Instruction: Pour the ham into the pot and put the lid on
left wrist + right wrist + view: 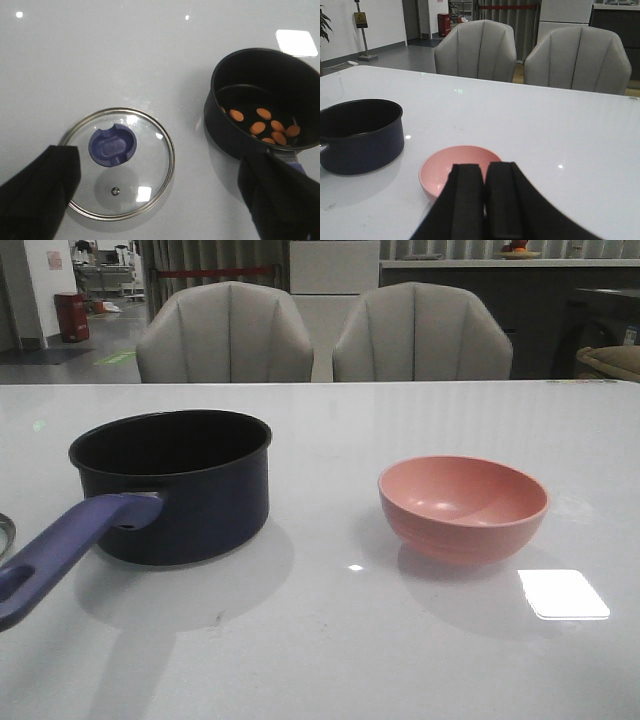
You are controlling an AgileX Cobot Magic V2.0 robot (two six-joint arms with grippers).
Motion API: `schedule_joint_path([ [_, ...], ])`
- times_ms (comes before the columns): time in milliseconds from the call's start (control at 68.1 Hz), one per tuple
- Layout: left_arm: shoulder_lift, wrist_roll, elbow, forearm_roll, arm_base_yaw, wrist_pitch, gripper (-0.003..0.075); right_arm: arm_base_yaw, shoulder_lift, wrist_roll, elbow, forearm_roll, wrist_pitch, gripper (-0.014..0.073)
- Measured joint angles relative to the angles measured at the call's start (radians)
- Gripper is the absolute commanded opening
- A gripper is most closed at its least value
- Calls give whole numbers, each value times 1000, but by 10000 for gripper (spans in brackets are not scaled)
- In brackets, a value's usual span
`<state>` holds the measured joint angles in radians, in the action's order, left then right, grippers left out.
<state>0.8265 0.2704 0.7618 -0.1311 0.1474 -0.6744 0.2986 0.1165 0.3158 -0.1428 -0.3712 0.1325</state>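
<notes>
The dark navy pot (pixel 175 485) stands at the left of the table, its purple-blue handle (pixel 70 550) pointing toward me. In the left wrist view several orange ham pieces (pixel 260 126) lie in the pot (pixel 235 135). The clear glass lid (pixel 120 162) with its dark-blue knob (pixel 112 146) lies flat on the table beside the pot; only its rim (pixel 5 530) shows in the front view. My left gripper (pixel 159 162) hovers above the lid, open wide and empty. My right gripper (pixel 485 170) is shut and empty, just on my side of the pink bowl (pixel 445 170).
The pink bowl (pixel 463 505) stands upright and empty at the right of the white table (pixel 330 640). Two grey chairs (pixel 225 335) stand behind the far edge. Neither arm shows in the front view.
</notes>
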Motion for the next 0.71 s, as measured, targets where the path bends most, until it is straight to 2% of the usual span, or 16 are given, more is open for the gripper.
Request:
schedule_joint_path([
  [294,322,2,85,60,-105,-19,679,0,0,0,0,-2,0,159],
  [588,598,-40,242,86,-181,-150,679,0,0,0,0,-2,0,159],
  [705,698,-81,306,141,-202,-203,679,0,0,0,0,-2,0,159],
])
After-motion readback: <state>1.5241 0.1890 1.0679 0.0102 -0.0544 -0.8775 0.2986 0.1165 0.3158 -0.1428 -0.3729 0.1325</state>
